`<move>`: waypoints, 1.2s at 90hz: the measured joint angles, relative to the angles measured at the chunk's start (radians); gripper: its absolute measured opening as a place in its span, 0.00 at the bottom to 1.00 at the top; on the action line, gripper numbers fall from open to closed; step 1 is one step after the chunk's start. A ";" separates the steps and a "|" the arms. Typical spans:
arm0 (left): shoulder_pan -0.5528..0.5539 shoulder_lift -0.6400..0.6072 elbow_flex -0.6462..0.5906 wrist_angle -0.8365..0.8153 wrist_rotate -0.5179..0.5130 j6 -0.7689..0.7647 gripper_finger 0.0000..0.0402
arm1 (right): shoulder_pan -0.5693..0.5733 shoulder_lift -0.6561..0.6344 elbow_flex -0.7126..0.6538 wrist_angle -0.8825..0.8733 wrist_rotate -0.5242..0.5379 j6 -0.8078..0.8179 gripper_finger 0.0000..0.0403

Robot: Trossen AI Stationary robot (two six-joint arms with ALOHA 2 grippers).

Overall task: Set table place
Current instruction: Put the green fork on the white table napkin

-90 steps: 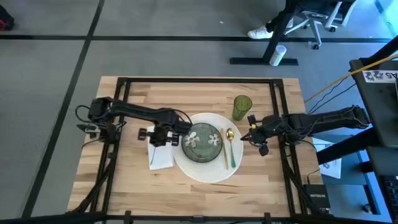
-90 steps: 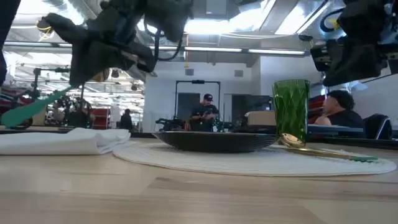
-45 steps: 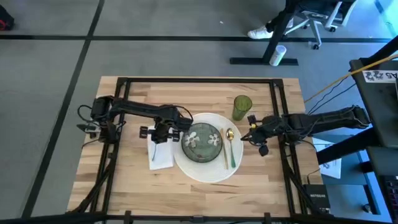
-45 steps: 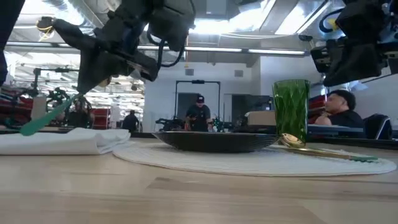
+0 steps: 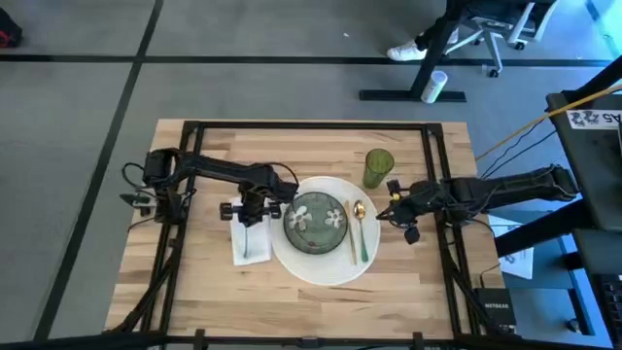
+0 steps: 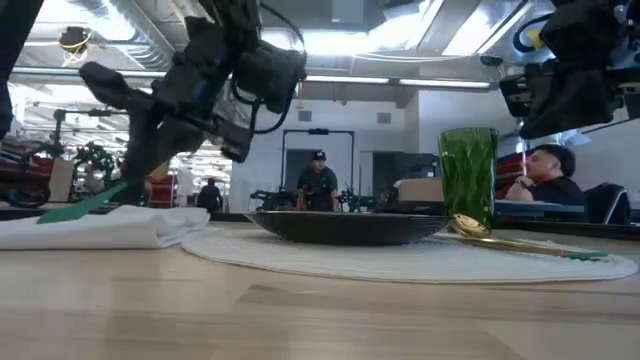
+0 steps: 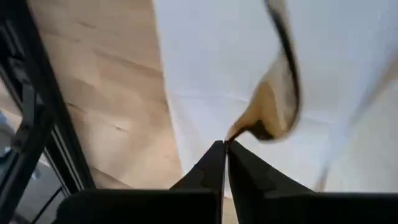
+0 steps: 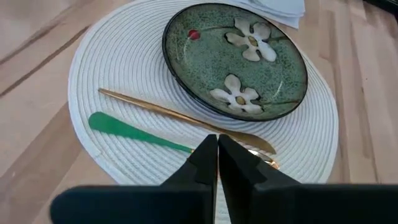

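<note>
While angled over napkin, left pincer prob. grips fork.

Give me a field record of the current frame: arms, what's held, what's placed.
left gripper: over the napkin, jaws shut on a green-handled utensil, its handle end low over the napkin
right gripper: beside the placemat's right edge, jaws shut, holding nothing
placemat: white, round, mid-table
dish: green, flowered, on the placemat
spoon: on the placemat, right of the dish
tumbler: green, upright, beyond the placemat
table: wooden
</note>
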 joint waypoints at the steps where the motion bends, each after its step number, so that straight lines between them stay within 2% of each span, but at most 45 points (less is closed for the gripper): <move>1: -0.001 0.000 -0.002 0.003 0.000 -0.001 0.00 | 0.000 0.000 0.000 0.000 0.000 0.000 0.00; 33: -0.007 0.000 -0.010 0.036 -0.001 0.024 0.00 | 0.000 0.000 0.000 0.000 0.000 -0.003 0.00; 51: 0.000 0.000 -0.010 0.106 -0.039 0.024 0.01 | 0.000 0.000 0.000 0.000 0.000 -0.004 0.00; 86: 0.001 0.000 -0.010 0.156 -0.045 0.057 0.25 | 0.000 0.000 0.000 -0.001 0.000 -0.007 0.00; 96: 0.006 0.000 -0.010 0.155 -0.041 0.130 0.27 | 0.000 0.000 0.000 -0.001 0.000 -0.011 0.00; 108: 0.025 0.000 -0.012 0.162 -0.039 0.146 0.26 | 0.000 0.000 0.000 -0.001 0.000 -0.011 0.00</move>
